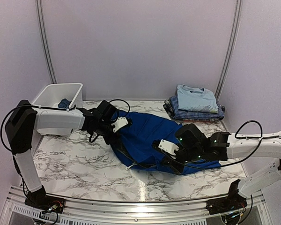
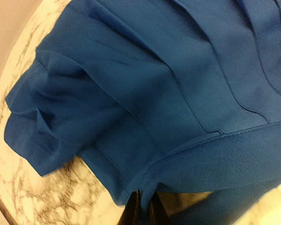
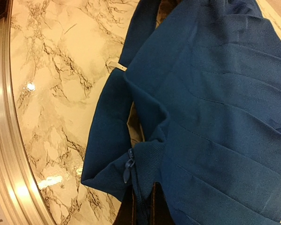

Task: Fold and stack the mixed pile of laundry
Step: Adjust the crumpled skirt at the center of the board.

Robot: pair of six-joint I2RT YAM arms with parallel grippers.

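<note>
**1. Location of the work item.** The royal blue garment (image 1: 145,133) lies on the table (image 1: 70,159), between the two arms. Its long axis runs diagonally in the top view, from far left to near right. The finished stack sits well apart at the far right, with the light blue T-shirt (image 1: 195,97) on top of the navy check shirt (image 1: 193,114). The white bin (image 1: 61,86) stands at the far left.

**2. State of the fingers.** The left fingers (image 2: 132,216) are narrow and pinch a hemmed edge at the far-left end of the garment. The right fingers (image 3: 126,215) are narrow and pinch a ribbed band at the middle of the near edge, just beside a zipper pull (image 3: 129,165). Both arms hold the same waistband edge, and the right end lies free. From each grip the cloth runs away toward the other arm.

**3. Governing relation.** Both grips lie along the near edge. Judged from this, the coming move works along that line, either by drawing the held points apart to flatten the cloth or by carrying one held point over the other.

**4. View differences.**
- The top view shows both ends and the slack, wrinkled middle, but the wrists hide the grips.
- The left wrist view shows cloth between the fingers and a bunched lobe at the garment's edge.
- The right wrist view shows the zipper opening and a flap turned under, neither of which the top view resolves.
</note>
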